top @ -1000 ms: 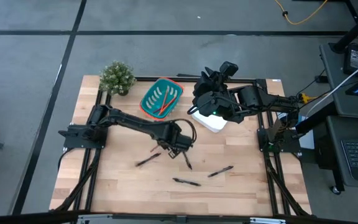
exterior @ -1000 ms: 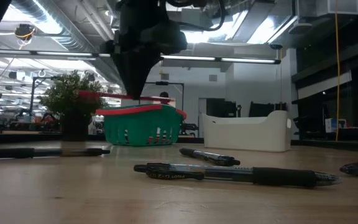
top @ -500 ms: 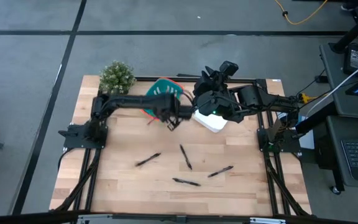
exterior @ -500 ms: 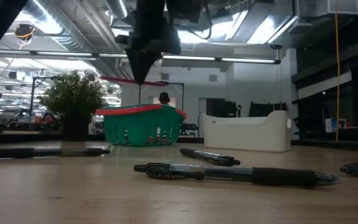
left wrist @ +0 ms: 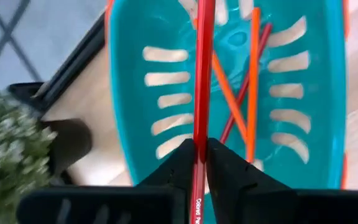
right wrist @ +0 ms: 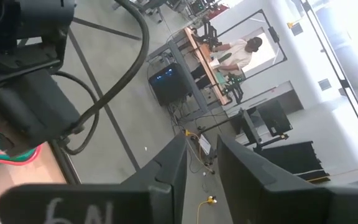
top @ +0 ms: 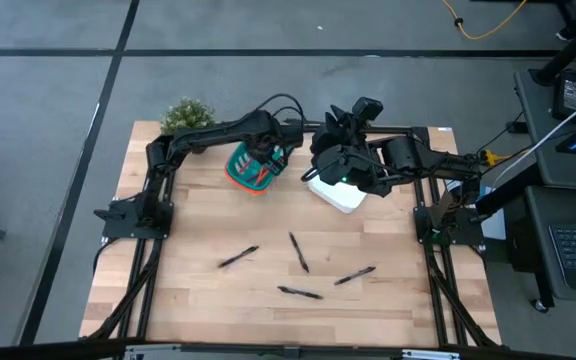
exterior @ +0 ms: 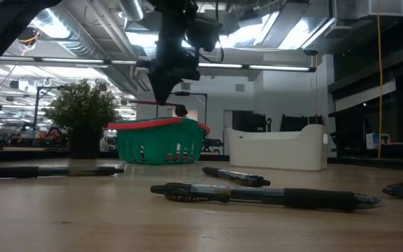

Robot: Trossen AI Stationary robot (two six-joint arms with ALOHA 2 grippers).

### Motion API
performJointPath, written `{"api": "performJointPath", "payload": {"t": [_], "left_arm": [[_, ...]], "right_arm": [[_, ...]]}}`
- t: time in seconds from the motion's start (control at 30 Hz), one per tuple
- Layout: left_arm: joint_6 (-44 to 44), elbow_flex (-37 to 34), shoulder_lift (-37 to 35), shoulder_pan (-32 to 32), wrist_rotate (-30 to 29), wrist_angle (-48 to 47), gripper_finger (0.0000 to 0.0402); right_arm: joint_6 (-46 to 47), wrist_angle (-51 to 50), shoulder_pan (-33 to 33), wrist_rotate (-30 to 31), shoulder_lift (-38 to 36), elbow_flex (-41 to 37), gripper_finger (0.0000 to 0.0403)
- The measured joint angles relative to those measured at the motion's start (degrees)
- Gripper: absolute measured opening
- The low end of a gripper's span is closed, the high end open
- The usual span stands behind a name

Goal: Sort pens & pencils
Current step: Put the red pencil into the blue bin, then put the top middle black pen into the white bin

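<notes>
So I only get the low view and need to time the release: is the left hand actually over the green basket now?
Observer: Yes. From above, the left hand sits over the teal basket.
Operator: Is the pencil gripped firmly?
Observer: The left wrist view shows the red pencil clamped between both fingers.
Operator: Anything in the basket already?
Observer: Two orange pencils and a dark red one lie crossed on its floor.
Operator: And the right hand?
Observer: Above the white bin, open.

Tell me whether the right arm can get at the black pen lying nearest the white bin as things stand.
Probably yes. The right claw hangs above the white plastic bin, and the thin black pen lies on bare wooden table past it, with nothing between. The left claw is over the teal slotted basket.
</notes>
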Motion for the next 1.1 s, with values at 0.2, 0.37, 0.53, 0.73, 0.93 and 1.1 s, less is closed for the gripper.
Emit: {"api": "performJointPath", "payload": {"t": [0.2, 0.37, 0.53, 0.73, 0.93, 1.1], "left_arm": [[2.4, -2.6, 0.0, 2.0, 1.4, 3.0, 0.0038], [3.4, -6.1, 0.0, 4.0, 3.3, 5.8, 0.003], [4.8, -9.4, 0.0, 5.5, 4.4, 10.3, 0.0034], [6.1, -10.2, 0.0, 6.1, 6.1, 12.5, 0.0042], [7.1, -10.2, 0.0, 6.1, 7.5, 12.5, 0.0042], [7.3, -10.2, 0.0, 6.1, 7.5, 12.6, 0.0042]], "right_arm": [[0.0, -0.3, -0.8, 0.0, 0.0, 0.0, 0.009], [0.0, -0.3, -1.4, 0.0, 0.0, 0.0, 0.009], [0.0, -0.4, -1.7, 0.0, 0.0, 0.0, 0.009], [0.0, -0.4, -2.8, -0.9, 0.0, 0.0, 0.009], [0.0, -0.4, -3.4, -1.0, 0.0, 0.0, 0.009], [0.2, -0.4, -3.4, -1.0, 0.0, 0.0, 0.0091]]}}
